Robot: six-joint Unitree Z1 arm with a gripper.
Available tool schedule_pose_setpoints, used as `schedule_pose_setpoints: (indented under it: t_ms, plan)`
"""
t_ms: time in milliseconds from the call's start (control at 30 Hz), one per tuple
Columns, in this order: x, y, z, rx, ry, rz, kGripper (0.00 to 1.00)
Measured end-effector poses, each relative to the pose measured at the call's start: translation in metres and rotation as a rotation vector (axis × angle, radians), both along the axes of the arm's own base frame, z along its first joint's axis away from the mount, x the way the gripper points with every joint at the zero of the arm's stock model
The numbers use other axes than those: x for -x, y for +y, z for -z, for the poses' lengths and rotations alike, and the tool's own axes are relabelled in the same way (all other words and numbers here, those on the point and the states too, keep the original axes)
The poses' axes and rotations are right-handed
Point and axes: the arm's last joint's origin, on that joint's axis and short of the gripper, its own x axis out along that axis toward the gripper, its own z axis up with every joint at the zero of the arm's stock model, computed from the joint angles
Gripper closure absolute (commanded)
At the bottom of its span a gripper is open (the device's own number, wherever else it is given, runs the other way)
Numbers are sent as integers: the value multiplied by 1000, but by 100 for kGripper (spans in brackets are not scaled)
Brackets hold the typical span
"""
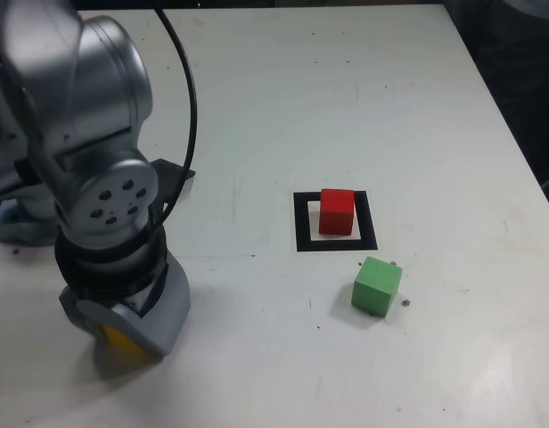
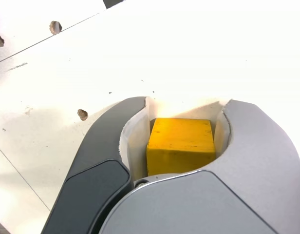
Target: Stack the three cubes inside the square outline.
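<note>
Yellow cube (image 2: 180, 144) between tool (image 2: 185, 134) fingers

Right of the exterior view's centre, a matte red cube (image 1: 337, 214) sat inside a thick black square outline (image 1: 303, 236). A matte green cube (image 1: 377, 287) lay below, slightly right. Lower left, a matte yellow cube (image 1: 127, 346) sat between the grey gripper's (image 2: 185, 103) fingers.
</note>
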Motion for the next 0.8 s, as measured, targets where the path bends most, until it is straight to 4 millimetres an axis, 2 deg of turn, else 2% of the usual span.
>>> schedule_pose_setpoints:
  t_ms: [167,333,567,800]
  plan:
    - [-2,4,-3,-8,8,-7,71]
    - [-11,14,-26,-23,22,-9,70]
    - [-45,26,-67,-31,9,1,70]
    - [-91,51,-106,4,-42,-7,70]
